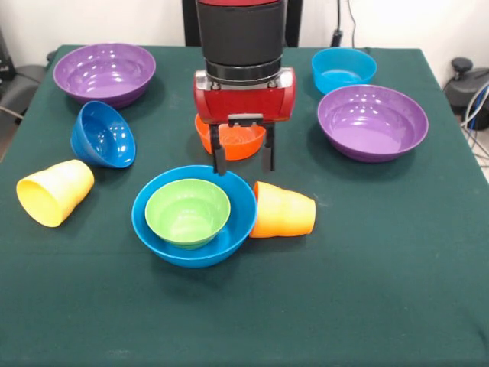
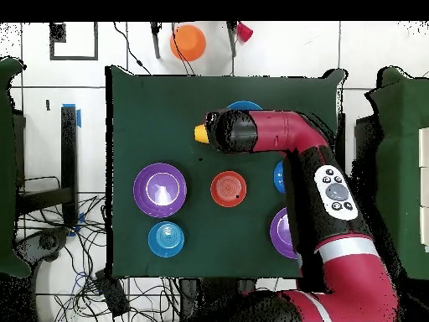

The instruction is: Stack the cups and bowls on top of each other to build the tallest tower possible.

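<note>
My gripper (image 1: 243,159) hangs open with nothing between its fingers, just above the far rim of the large blue bowl (image 1: 229,229). A green bowl (image 1: 187,212) sits nested inside that blue bowl. Touching the blue bowl's right side, an orange cup (image 1: 284,211) lies on its side. An orange bowl (image 1: 233,143) stands upright behind the gripper. A yellow cup (image 1: 55,191) lies on its side at the left. A dark blue bowl (image 1: 103,134) rests tilted. Two purple bowls (image 1: 105,73) (image 1: 372,121) and a cyan bowl (image 1: 344,69) stand upright. No tower taller than the nested pair shows.
In the overhead view the arm (image 2: 289,138) covers the blue bowl and much of the table's right half. The purple bowl (image 2: 160,189), orange bowl (image 2: 228,188) and cyan bowl (image 2: 166,239) show beside it. An orange round thing (image 2: 188,40) lies off the table.
</note>
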Tool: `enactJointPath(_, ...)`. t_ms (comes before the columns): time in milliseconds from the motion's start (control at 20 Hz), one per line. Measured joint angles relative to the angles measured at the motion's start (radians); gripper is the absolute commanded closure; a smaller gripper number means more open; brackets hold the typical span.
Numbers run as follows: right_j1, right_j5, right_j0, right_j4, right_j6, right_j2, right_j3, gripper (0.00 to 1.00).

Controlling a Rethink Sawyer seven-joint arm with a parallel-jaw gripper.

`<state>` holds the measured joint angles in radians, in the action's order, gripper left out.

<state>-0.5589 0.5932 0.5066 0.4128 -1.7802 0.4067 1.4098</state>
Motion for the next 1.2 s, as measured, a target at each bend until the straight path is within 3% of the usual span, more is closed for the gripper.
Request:
enactJointPath(300,-0.025,0.000,-0.008,0.000,0.000,-0.031,0.000,0.00)
enactJointPath(850,-0.161,0.000,-0.031,-0.020,0.000,-0.052,0.002,0.00)
enactJointPath(1200,-0.196,0.000,-0.056,-0.029,0.000,-0.085,0.005,0.00)
